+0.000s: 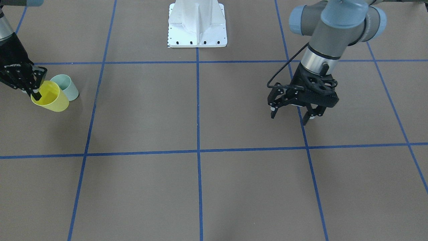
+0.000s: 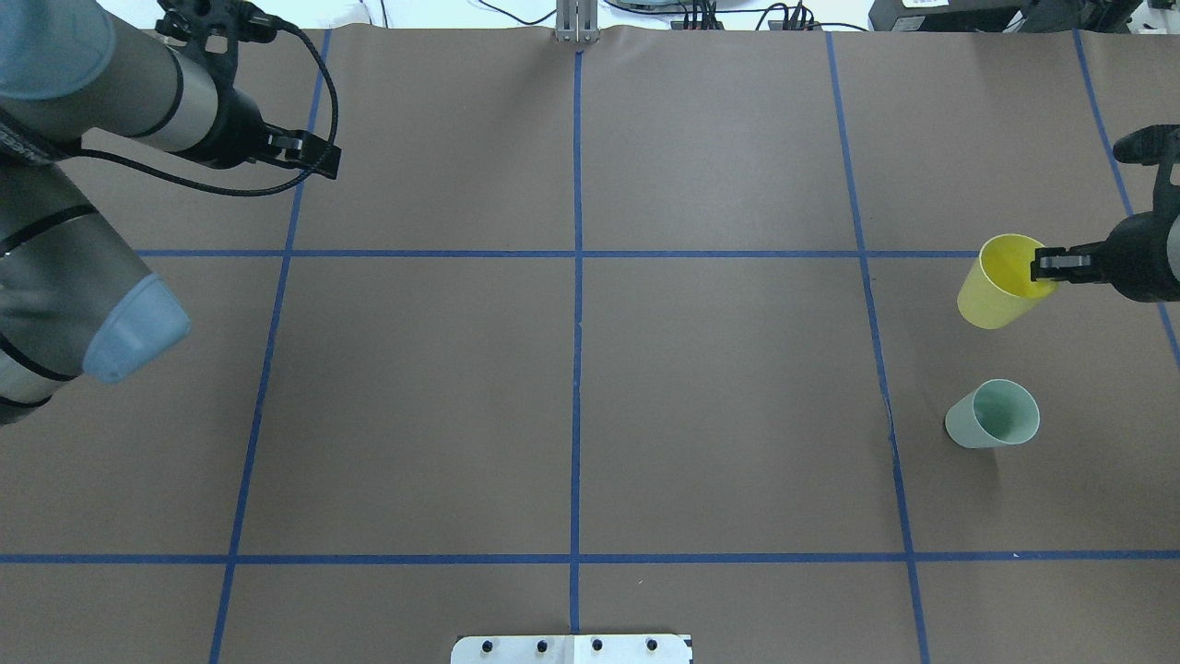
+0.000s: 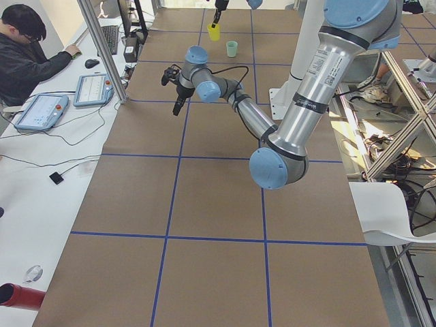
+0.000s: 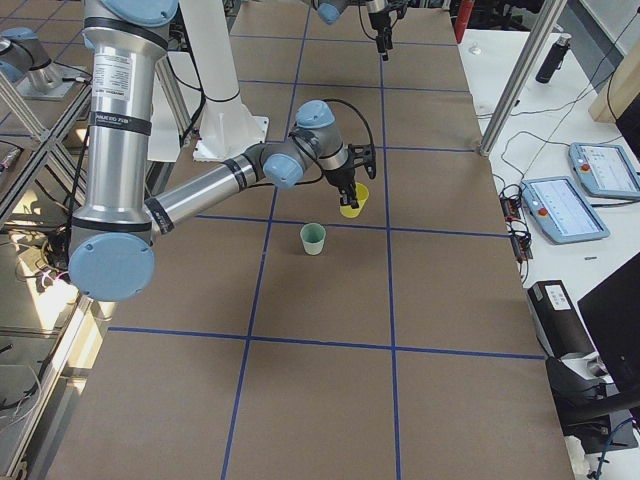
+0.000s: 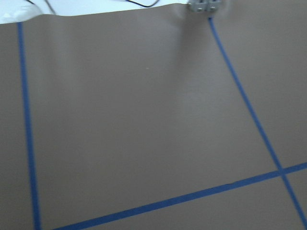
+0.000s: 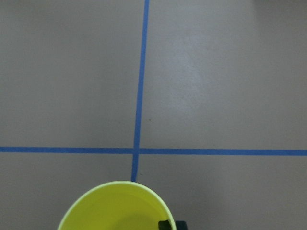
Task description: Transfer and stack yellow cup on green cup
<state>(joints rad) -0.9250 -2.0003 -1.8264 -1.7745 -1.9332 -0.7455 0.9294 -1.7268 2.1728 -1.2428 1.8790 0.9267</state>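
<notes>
Yellow cup [image 6: 115, 210] in right gripper [image 2: 1044, 266], near green cup [image 2: 993, 415].

The left arm [image 1: 329, 40] and right arm [image 4: 205, 190] are silver-grey tubes with pale blue joint caps [image 1: 296, 20]. The left hand [image 1: 290, 118] and right hand [image 2: 1046, 265] are black and skeletal; a black cable [image 1: 281, 72] loops by the left.

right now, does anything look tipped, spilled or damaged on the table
Nothing stands out. The right gripper pinches the yellow cup by its rim, one finger inside; the green cup stands upright nearby, apart from it. No spill or damage shows.
</notes>
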